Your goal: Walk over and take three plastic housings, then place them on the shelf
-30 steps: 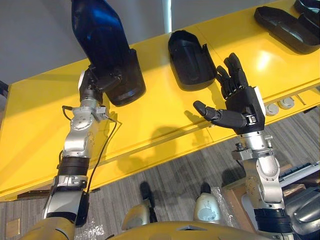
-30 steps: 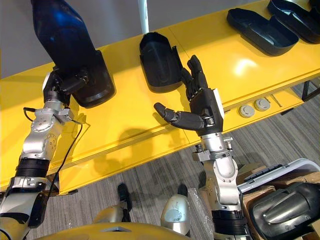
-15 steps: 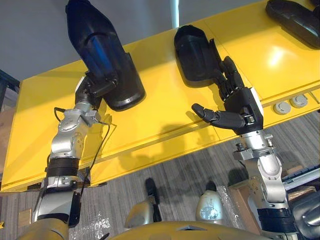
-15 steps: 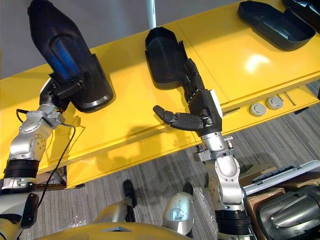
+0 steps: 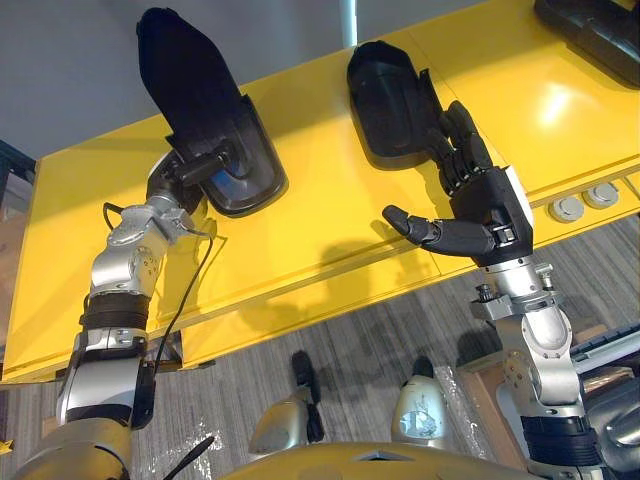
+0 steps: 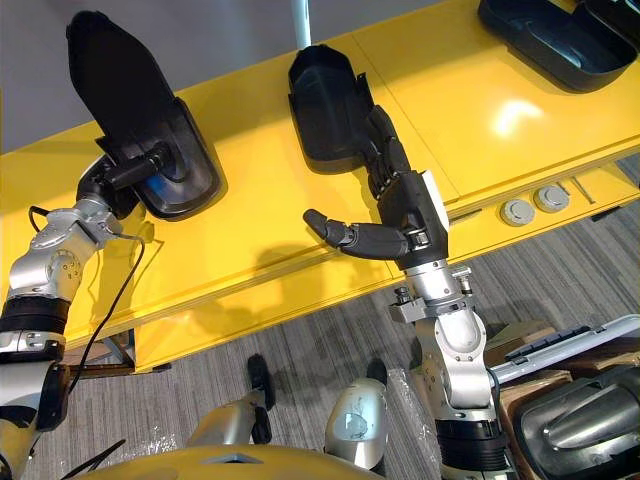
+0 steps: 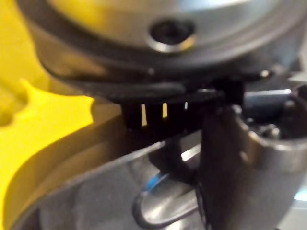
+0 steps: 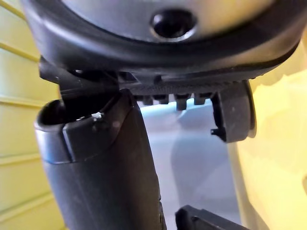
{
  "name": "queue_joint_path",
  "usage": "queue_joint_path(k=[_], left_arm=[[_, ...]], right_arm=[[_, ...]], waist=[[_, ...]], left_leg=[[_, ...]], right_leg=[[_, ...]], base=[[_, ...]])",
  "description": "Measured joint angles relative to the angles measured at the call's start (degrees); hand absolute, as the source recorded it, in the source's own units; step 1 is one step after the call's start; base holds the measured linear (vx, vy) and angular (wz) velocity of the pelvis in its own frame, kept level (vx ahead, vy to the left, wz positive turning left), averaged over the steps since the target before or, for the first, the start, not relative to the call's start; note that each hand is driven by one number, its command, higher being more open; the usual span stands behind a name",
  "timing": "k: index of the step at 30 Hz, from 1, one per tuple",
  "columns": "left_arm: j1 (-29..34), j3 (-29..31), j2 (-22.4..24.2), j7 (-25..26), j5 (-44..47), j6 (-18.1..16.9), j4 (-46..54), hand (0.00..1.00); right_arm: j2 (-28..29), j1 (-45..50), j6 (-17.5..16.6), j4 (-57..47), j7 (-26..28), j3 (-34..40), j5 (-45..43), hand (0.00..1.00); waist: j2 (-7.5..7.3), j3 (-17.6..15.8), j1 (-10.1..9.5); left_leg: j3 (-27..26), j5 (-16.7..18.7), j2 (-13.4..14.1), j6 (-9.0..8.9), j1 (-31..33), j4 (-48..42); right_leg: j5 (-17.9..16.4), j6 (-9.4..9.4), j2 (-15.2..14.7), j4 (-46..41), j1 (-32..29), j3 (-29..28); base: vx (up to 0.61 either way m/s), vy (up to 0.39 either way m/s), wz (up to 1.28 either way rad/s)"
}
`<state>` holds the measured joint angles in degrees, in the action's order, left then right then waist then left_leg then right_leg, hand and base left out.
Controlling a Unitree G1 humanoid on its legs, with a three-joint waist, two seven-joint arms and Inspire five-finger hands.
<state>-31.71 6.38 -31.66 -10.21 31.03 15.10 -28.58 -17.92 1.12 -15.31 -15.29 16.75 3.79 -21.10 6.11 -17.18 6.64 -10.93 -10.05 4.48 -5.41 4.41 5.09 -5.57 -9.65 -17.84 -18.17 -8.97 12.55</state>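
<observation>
**Status: One Housing in the Left Robot Hand at the Shelf**

1. Left robot hand point(image 5: 183, 176): seen at 10 o'clock in the head views. It is closed on the first housing point(image 5: 200, 105), with the thumb point(image 5: 212, 165) laid across the rim of the wide end. In the left wrist view the dark digits are curled against the glossy surface of this housing.

2. First housing: black plastic, long, with one narrow end. It is tilted, with the narrow end raised toward 12 o'clock against the grey wall. The wide end is low over the yellow shelf point(image 5: 320, 230). Whether it touches the shelf cannot be told.

3. Right robot hand point(image 5: 492, 208): seen at 3 o'clock. It is open and holds nothing. The fingers point(image 5: 457, 140) are straight and point toward 12 o'clock; the thumb points toward 9 o'clock. The palm hangs over the front edge of the shelf.

4. Second housing point(image 5: 382, 100): lies flat on the shelf at 12 o'clock, open side up. The right fingertips appear at its 4 o'clock edge. Contact cannot be confirmed.

5. Third housing point(image 6: 545, 42): lies on the shelf at 2 o'clock, well apart from both hands.

6. Two round fittings point(image 6: 517, 211) sit side by side in the front face of the shelf, at 3 o'clock from the right wrist.
</observation>
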Motion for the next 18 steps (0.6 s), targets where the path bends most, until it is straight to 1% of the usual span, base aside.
queue_joint_path(k=[4, 11, 18], left_arm=[[-0.6, -2.2, -1.1, 0.3, -2.3, -0.2, -0.1, 1.00], [-0.6, -2.8, -1.1, 1.1, -2.5, -0.5, -0.2, 1.00], [-0.5, -3.3, -1.1, 1.6, -2.3, -2.4, -0.2, 1.00]], right_arm=[[0.0, 0.0, 0.3, 0.0, 0.4, 0.0, 0.0, 1.00], [0.0, 0.0, 0.3, 0.0, 0.4, 0.0, 0.0, 1.00], [0.0, 0.0, 0.3, 0.0, 0.5, 0.0, 0.0, 1.00]], waist=[[0.12, -0.1, 0.04], [0.00, -0.2, 0.04], [-0.69, -0.6, -0.07]], left_leg=[[0.0, 0.0, 0.0, -0.05, -0.1, 0.0], [0.0, 0.1, 0.0, -0.12, -0.3, 0.0], [0.0, 0.0, -0.1, -0.05, -0.5, 0.0]], right_leg=[[-0.1, -0.16, -0.1, -0.4, 0.0, -0.2], [-0.5, -0.17, -0.1, -0.9, -0.2, -0.3], [-0.4, -0.31, -0.1, -0.9, 0.0, -0.3]], base=[[0.00, 0.000, 0.00], [0.00, 0.000, 0.00], [0.00, 0.000, 0.00]])
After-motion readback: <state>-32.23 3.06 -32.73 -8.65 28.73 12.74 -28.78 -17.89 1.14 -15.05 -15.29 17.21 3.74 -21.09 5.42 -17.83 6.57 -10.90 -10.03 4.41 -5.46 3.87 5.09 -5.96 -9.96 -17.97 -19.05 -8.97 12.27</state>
